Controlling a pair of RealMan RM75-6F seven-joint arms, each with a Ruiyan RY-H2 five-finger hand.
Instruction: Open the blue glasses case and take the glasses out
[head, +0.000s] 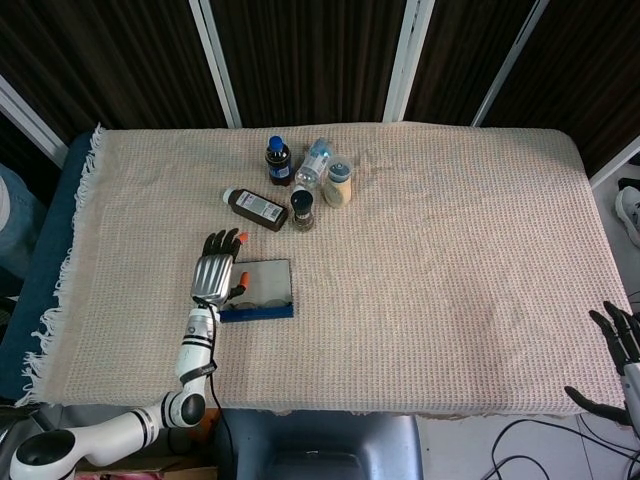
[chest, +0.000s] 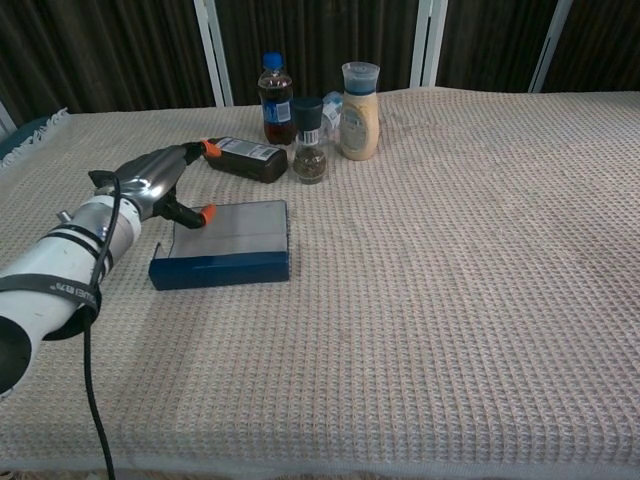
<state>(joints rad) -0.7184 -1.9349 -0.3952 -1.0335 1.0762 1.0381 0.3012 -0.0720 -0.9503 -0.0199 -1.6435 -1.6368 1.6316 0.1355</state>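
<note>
Dark paneled wall behind, counter (head: 480, 250) covered with a beige waffle-weave cloth, fringe along the far-left edge. Blue glasses case (head: 258, 291) sits on the cloth toward the front left, and it looks swung open: in the head view a grey inner face lies flat with a blue strip along the near edge; in the chest view (chest: 222, 246) the same grey panel faces up above a blue front wall. So the opening step appears basically done, or in its last bit. Glasses themselves are hard to make out (maybe faint round shapes in the head view, can't confirm). Left hand (head: 217, 275) is at the case's left end, back of hand up, fingers extended forward with orange-tipped fingertips (chest: 207, 147) raised over the far-left corner and another orange tip by the case's left edge; it seems to touch or brace the lid edge, but whether it actually grips anything I cannot tell. Right hand (head: 618, 340) sits at the far right corner of the frame, fingers spread, holding nothing, well apart from the case. Next move, by my read: reach into the open case, pinch the glasses frame and lift it out, probably while steadying the case. Clutter beyond: lying brown bottle (head: 256, 208), upright dark bottle (head: 278, 161), pepper grinder (head: 303, 208).
</note>
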